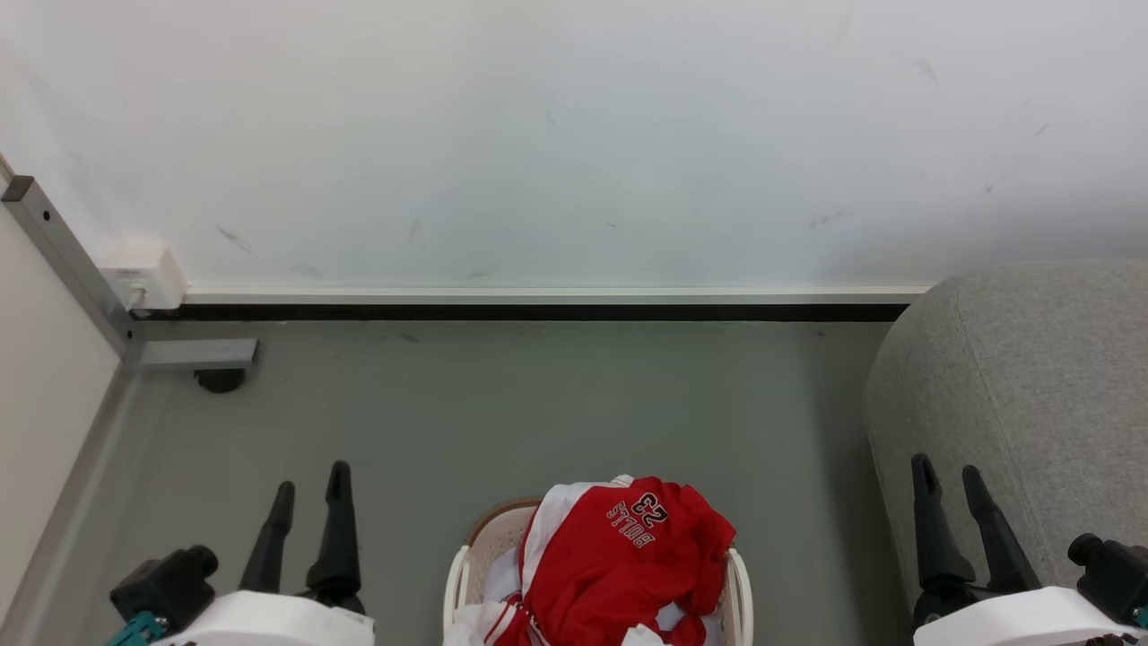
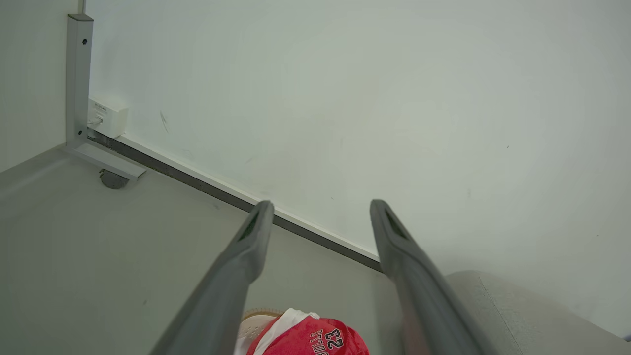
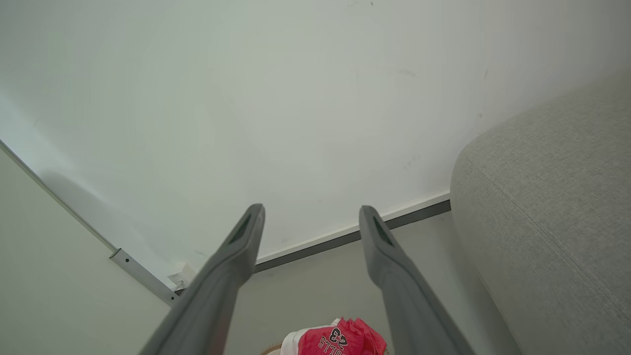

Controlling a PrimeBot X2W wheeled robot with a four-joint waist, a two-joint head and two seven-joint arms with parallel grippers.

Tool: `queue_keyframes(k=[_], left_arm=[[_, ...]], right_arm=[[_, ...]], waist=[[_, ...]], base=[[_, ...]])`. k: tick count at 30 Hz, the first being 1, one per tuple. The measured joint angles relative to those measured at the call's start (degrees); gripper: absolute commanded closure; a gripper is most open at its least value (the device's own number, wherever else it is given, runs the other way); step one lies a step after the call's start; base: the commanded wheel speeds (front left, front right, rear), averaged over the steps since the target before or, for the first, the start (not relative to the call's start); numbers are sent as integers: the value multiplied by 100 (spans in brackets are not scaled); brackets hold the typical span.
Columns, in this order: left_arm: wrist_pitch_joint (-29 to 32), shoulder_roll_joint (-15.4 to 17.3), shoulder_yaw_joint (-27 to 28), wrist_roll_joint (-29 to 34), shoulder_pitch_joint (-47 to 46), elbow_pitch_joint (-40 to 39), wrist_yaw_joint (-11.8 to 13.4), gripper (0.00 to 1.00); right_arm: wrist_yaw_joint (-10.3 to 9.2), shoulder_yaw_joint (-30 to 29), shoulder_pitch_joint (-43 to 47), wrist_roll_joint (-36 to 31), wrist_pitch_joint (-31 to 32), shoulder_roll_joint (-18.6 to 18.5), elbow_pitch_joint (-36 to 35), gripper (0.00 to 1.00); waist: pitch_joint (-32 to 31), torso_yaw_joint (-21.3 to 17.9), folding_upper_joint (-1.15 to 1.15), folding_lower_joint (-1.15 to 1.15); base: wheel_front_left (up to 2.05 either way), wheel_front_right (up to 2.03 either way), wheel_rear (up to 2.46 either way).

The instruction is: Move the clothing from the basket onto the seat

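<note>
On grey floor (image 1: 538,404) below white wall (image 1: 574,135), basket (image 1: 741,583) holding clothing (image 1: 619,556), seat (image 1: 1013,377) nearby

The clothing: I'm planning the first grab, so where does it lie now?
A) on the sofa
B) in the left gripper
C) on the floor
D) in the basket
D: the clothing lies heaped in the basket, which stands to the left of the sofa.

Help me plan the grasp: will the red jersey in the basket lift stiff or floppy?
Probably floppy: the red jersey lies crumpled in folds, so it should drape. Likely light, being thin cloth. Hanging folds may catch the basket rim.
</note>
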Motion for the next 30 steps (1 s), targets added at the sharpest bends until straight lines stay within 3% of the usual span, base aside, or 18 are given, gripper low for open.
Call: queue_keyframes(k=[30], left_arm=[[-416, 41, -138, 1507, 21, -171, 63, 0]], right_arm=[[0, 174, -35, -1382, -431, -24, 1, 0]], waist=[[-3, -45, 0, 0]], base=[[0, 0, 0]])
